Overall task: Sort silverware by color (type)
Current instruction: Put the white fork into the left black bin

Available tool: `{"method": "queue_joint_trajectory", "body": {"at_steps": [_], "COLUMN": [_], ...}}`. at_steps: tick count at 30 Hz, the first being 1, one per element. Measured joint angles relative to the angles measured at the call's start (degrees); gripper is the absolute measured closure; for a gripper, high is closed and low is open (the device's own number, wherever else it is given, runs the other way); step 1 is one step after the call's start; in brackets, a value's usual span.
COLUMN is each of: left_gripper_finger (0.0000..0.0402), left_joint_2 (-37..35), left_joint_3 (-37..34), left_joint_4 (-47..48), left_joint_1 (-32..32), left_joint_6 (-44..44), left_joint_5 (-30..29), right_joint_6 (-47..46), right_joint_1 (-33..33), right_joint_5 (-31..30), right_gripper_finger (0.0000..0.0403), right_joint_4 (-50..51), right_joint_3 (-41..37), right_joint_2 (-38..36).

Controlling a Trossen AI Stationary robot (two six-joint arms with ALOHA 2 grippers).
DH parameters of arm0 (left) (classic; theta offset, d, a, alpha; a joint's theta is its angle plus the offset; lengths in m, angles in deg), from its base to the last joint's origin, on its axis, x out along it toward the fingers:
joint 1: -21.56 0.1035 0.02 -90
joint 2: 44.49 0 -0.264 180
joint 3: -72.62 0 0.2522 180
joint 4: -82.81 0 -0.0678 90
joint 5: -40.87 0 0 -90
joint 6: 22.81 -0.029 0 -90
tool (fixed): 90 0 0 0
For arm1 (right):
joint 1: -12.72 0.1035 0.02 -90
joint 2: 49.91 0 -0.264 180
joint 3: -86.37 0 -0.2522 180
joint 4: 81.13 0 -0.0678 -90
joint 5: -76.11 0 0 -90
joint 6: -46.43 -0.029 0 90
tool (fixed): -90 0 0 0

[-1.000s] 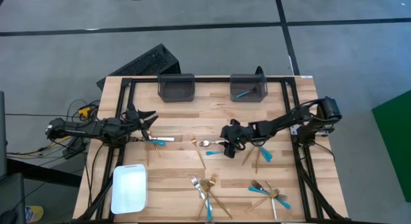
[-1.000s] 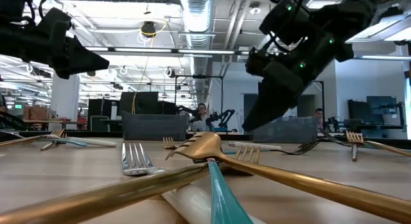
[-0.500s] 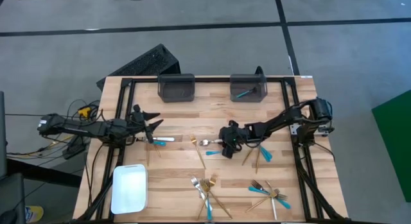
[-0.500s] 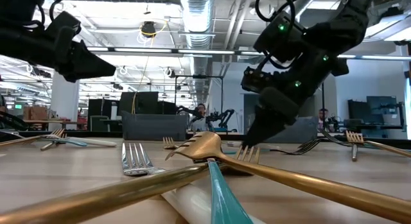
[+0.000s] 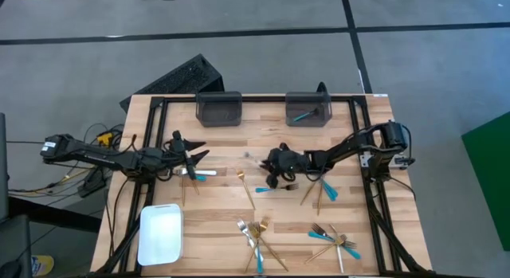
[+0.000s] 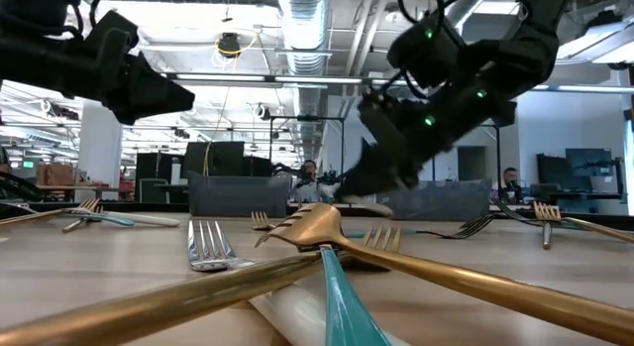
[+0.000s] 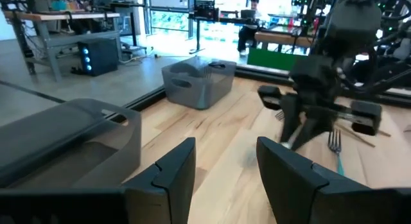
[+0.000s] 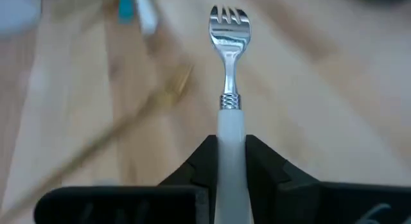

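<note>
Right gripper point(image 8: 230, 161) carries a white-handled silver fork point(image 8: 226, 70) over the desk centre.
Fingers clamp the handle, tines forward, likely for binning; left gripper point(image 7: 225, 169), spread and empty, waits near the left edge.

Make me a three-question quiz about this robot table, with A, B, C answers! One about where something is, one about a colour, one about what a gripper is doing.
1. Where is the white tray?
A. near the front left corner of the table
B. inside a grey bin
C. under the right arm

2. What colour is the utensil lying in the right-hand grey bin?
A. gold
B. turquoise
C. red

3. What is the right gripper doing?
A. hanging open and empty
B. gripping a silver fork with a white handle
C. holding the tray

Answers: 1 A, the high view shows it there. 2 B, a turquoise piece shows inside. 3 B, the right wrist view shows the fingers clamped on its handle.
</note>
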Motion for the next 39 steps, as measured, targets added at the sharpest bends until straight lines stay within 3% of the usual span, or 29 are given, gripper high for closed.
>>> {"method": "queue_joint_trajectory", "body": {"at_steps": [3, 7, 11, 15, 20, 24, 33, 39], "left_gripper_finger": [0.0248, 0.0248, 0.0248, 0.0248, 0.0248, 0.0248, 0.0248, 0.0248], "left_joint_2": [3.57, 8.34, 12.78, 16.76, 21.65, 23.81, 26.47, 26.22], "left_joint_3": [0.02, 0.04, 0.07, 0.11, 0.21, 2.54, 12.81, 15.42], "left_joint_4": [-3.72, -10.10, -17.40, -24.27, -31.68, -30.02, -13.25, -7.57], "left_joint_1": [0.05, 1.81, 4.67, 7.68, 11.07, 12.94, 15.15, 15.43], "left_joint_6": [0.03, 0.94, 1.58, 1.62, 1.68, 3.39, 5.23, -2.21], "left_joint_5": [0.60, 3.18, 8.15, 12.98, 16.91, 16.31, 16.61, 18.66], "right_joint_6": [0.42, 4.43, 8.27, 9.01, 10.60, 13.43, 24.11, 31.39], "right_joint_1": [-1.27, -3.44, -4.33, -5.28, -5.23, -5.22, -4.50, -3.07], "right_joint_5": [-5.59, -6.91, -2.23, 2.62, 2.87, -2.28, -10.76, -14.14], "right_gripper_finger": [0.0326, 0.0324, 0.0323, 0.0322, 0.0322, 0.0322, 0.0322, 0.0321], "right_joint_4": [-7.99, -20.54, -28.41, -29.38, -23.81, -15.18, -1.43, 2.32], "right_joint_3": [-0.02, 0.00, 0.02, 0.69, 2.94, 5.33, 10.54, 11.45], "right_joint_2": [0.00, -0.04, -0.13, -0.13, -0.15, -0.15, -0.15, -0.22]}}
